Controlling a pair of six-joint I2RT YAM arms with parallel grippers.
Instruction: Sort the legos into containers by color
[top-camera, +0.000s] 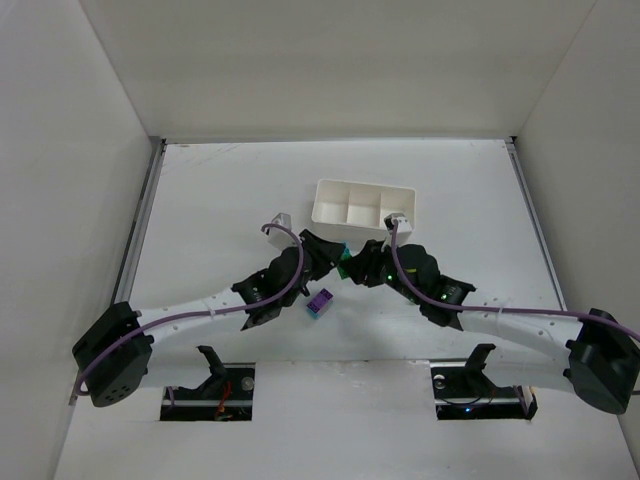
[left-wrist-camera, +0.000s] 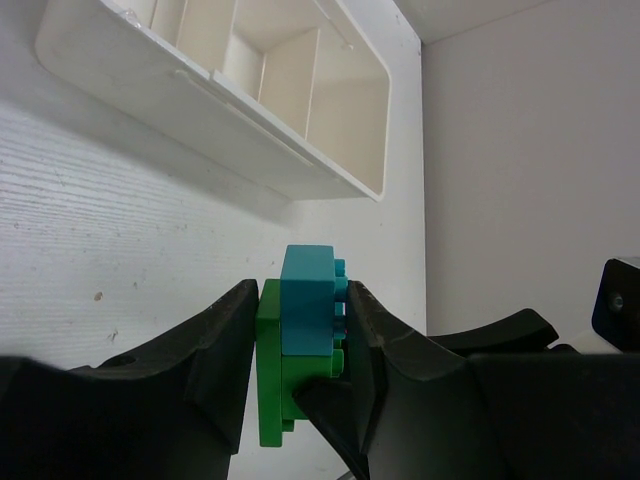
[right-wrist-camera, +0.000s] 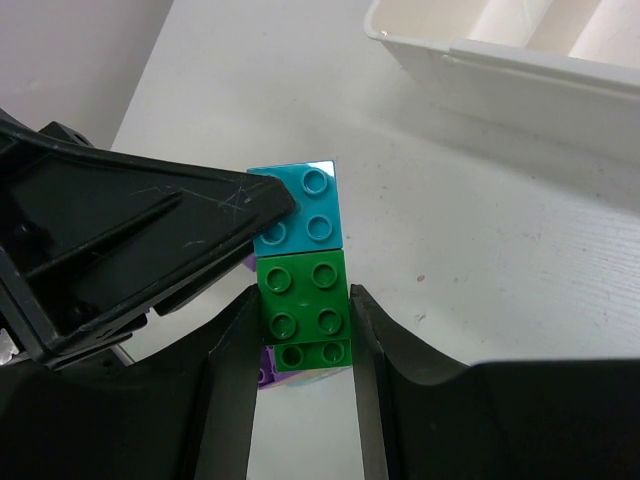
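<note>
A small stack of legos hangs above the table between both grippers: a teal brick (right-wrist-camera: 305, 212) joined to a green brick (right-wrist-camera: 303, 298). My left gripper (left-wrist-camera: 305, 300) is shut on the stack, one finger on its green back and the other on the teal studs (left-wrist-camera: 340, 285). My right gripper (right-wrist-camera: 302, 310) is shut on the sides of the green brick. In the top view both grippers (top-camera: 345, 262) meet just in front of the white tray of containers (top-camera: 350, 222), and its three compartments look bare. A purple lego (top-camera: 320, 302) lies on the table below the stack.
The tray (left-wrist-camera: 200, 90) stands a short way beyond the grippers, with its long side towards them. White walls close the table on the left, back and right. Both arms reach in from the near corners.
</note>
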